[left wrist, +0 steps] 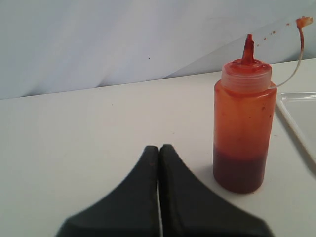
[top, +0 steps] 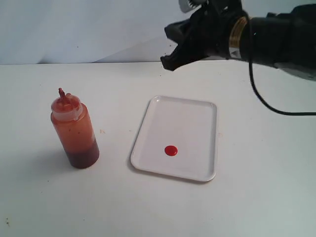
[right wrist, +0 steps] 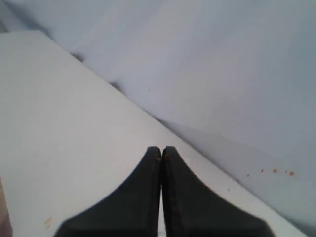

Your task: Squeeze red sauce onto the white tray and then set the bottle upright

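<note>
Two steps look done, so remaining risk is undoing them.

White surface (top: 59, 207) fills the exterior view. It carries everything, and a few faint specks show near the bottle. Any spill would land here, not on the tray.

White tray (top: 187, 123) lies flat, centre-right of the exterior frame, well apart from the bottle. A nudge to its rim would slide it and could smear the sauce.

Right hand (right wrist: 161, 149): fingers pressed together, nothing held. In the exterior view it hangs at upper centre-right on its black arm, above the tray's far edge and clear of it. Low risk, unless the arm drops or its loose cable, at right of frame, drags over the tray.

Bottle (top: 75, 131) stands upright on the surface at left of the exterior frame, free of both hands. Dark sauce is pooled low in it, with orange smear above. A low fill makes it light, so I judge it easy to tip.

Left hand (left wrist: 159, 148): fingers pressed together, empty, and not seen in the exterior view. In the left wrist view it is near the bottle, which stands right of centre, but not touching. This is the main risk: a sideways swing while backing off could clip the bottle.

Red sauce (top: 171, 150): one round blob, lower middle of the tray, clear of the rim.

Nozzle (left wrist: 248, 47) is uncapped, so a tip-over would leak.

Cap (left wrist: 304, 21) hangs on its thin tether, upper right of the left wrist view. It could snag a passing finger and pull the bottle over.
</note>
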`<move>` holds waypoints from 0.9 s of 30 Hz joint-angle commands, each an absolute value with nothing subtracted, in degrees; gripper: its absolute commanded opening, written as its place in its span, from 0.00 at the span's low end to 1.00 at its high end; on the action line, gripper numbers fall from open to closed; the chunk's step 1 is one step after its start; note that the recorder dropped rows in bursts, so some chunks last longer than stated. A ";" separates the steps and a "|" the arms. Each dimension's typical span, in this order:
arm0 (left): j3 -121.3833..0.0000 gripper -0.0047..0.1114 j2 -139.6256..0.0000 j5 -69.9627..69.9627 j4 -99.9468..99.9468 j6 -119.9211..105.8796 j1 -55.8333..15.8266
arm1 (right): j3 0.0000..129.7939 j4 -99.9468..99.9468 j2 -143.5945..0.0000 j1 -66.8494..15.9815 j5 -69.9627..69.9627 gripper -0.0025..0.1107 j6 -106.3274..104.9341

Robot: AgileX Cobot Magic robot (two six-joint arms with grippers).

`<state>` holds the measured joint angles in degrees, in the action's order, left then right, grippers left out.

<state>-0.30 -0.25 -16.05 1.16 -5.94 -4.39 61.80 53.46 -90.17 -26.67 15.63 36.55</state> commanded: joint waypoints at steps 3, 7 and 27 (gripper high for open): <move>0.00 0.04 0.00 -15.32 1.07 -6.24 -4.24 | 62.15 53.38 -78.59 -26.77 16.04 0.02 36.45; 0.00 0.04 0.00 -15.32 1.07 -6.24 -4.24 | 62.15 53.38 -73.69 -26.77 16.04 0.02 36.45; 0.00 0.04 0.00 -15.32 1.07 -6.24 -4.24 | 62.15 53.38 -53.14 5.91 13.65 0.02 36.45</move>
